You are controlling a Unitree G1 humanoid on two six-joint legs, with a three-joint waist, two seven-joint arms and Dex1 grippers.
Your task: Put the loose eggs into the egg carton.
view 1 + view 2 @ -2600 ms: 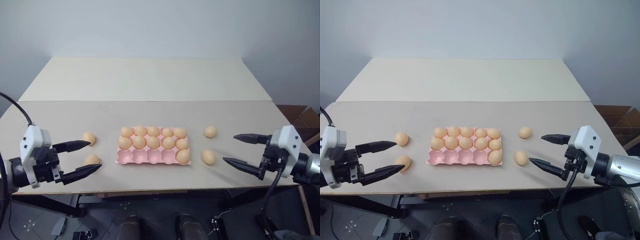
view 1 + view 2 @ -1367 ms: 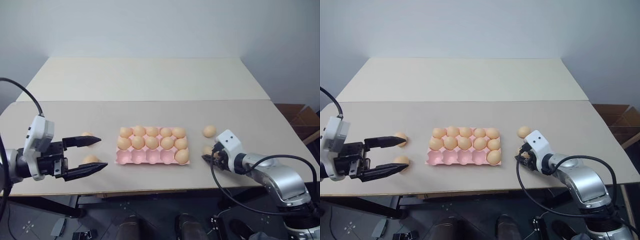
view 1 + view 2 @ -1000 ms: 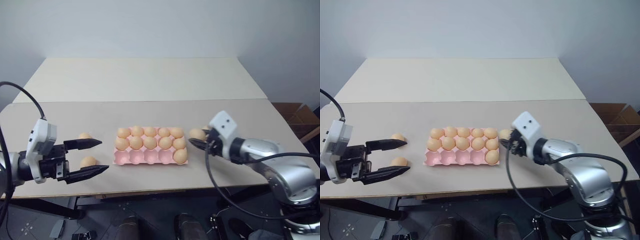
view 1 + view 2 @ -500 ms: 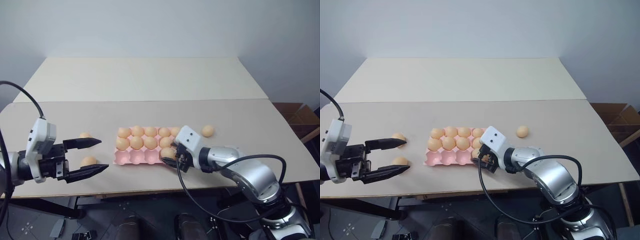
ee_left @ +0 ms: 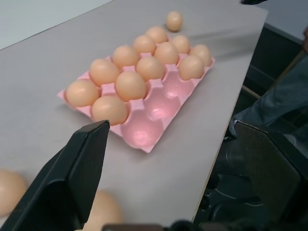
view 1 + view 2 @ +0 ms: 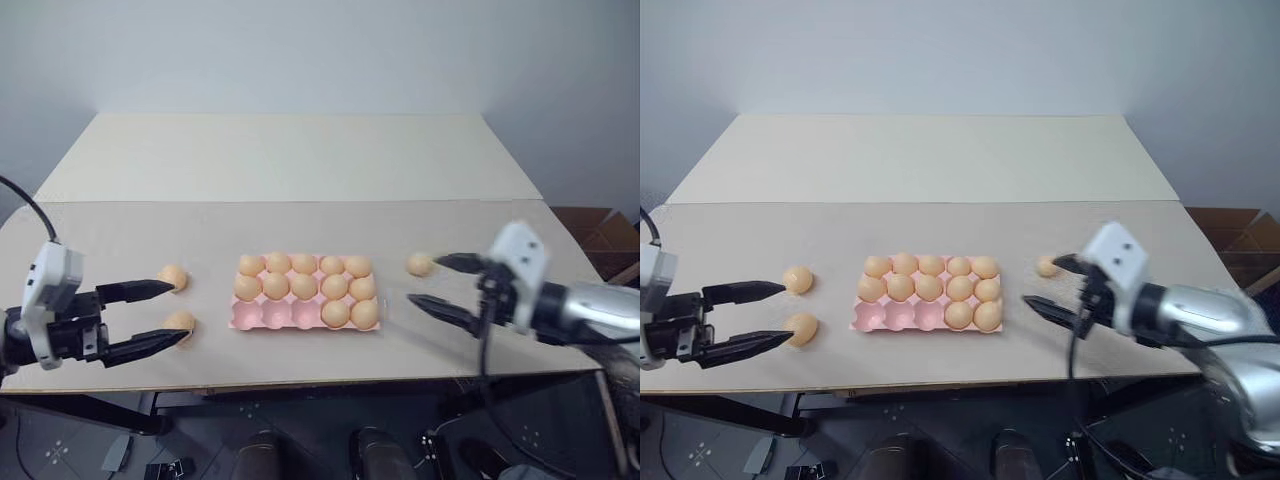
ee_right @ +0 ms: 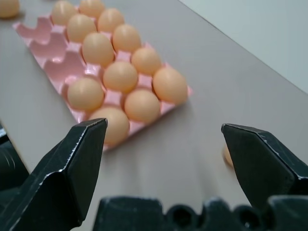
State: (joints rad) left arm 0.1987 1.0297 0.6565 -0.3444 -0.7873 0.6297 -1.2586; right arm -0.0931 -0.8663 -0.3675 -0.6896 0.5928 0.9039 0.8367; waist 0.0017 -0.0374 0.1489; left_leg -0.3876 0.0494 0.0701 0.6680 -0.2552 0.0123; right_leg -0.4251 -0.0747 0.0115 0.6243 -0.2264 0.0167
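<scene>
Looks like I'm between eggs: both tools are wide open and empty. My left tool (image 6: 165, 318) sits at lower left with two loose eggs (image 6: 181, 321) right at its fingertips. My right tool (image 6: 432, 283) is at mid-right, the last loose egg (image 6: 419, 264) just by its upper finger. Next move: close gently on one. The egg carton (image 6: 243, 317), mid-frame on the counter (image 6: 300, 170), has three empty cups in its front row.
</scene>
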